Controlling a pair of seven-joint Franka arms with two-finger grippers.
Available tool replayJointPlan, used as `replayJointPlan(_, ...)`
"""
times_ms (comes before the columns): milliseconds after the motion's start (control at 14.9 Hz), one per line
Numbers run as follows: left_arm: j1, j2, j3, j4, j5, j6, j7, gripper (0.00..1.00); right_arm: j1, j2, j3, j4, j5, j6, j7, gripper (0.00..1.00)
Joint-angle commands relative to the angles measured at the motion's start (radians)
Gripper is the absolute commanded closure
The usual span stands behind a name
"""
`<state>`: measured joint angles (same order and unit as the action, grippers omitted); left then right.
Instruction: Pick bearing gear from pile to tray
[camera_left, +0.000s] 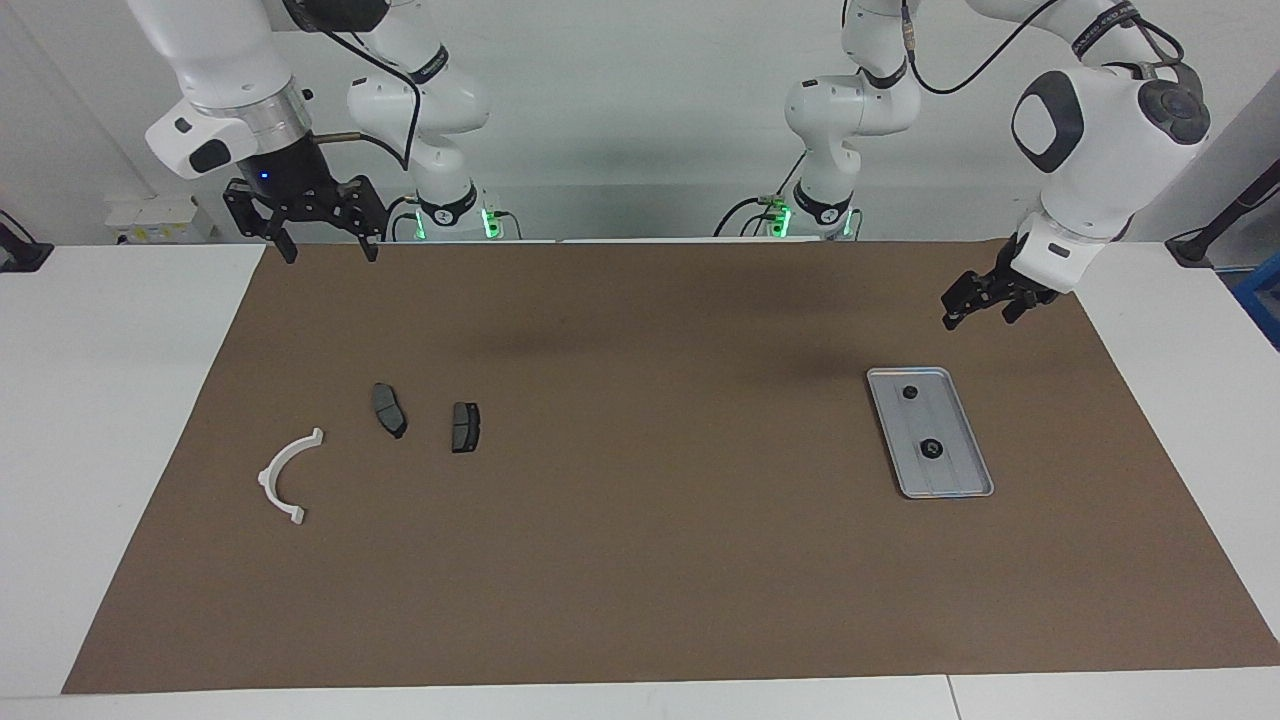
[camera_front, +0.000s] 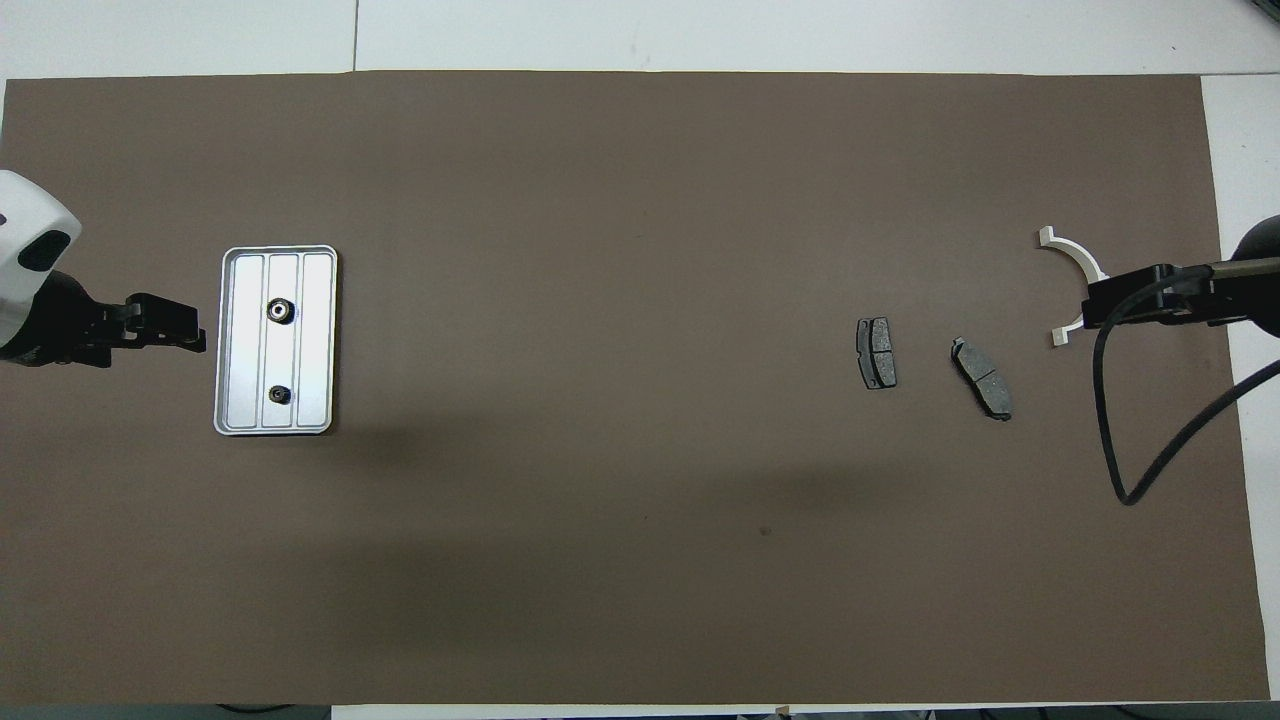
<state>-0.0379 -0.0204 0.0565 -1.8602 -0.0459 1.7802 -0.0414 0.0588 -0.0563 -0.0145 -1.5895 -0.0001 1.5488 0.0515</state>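
Facing view: brake pads and bracket lie apart from tray; both jaws spread.

No readable text, label, brand or number anywhere.

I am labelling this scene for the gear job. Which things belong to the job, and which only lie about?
Part of the job:
- tray
- two small black round pieces in it
- left gripper, open, up in the air

Lying about:
- white bracket
- two brake pads
- right gripper, open, waiting
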Motion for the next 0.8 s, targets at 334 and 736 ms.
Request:
replayJointPlan(334,0.012,-0.021,-0.003,0.035,-0.009,-0.027,0.014,0.0,-0.002,-0.007,-0.001,-0.007,-0.009,0.013,0.001,0.0)
replayJointPlan(736,0.021,-0.035,-0.049,0.173,0.009,-0.165,0.014,0.0,-0.004,-0.011,-0.002,-0.006,0.0,0.013,0.004,0.0)
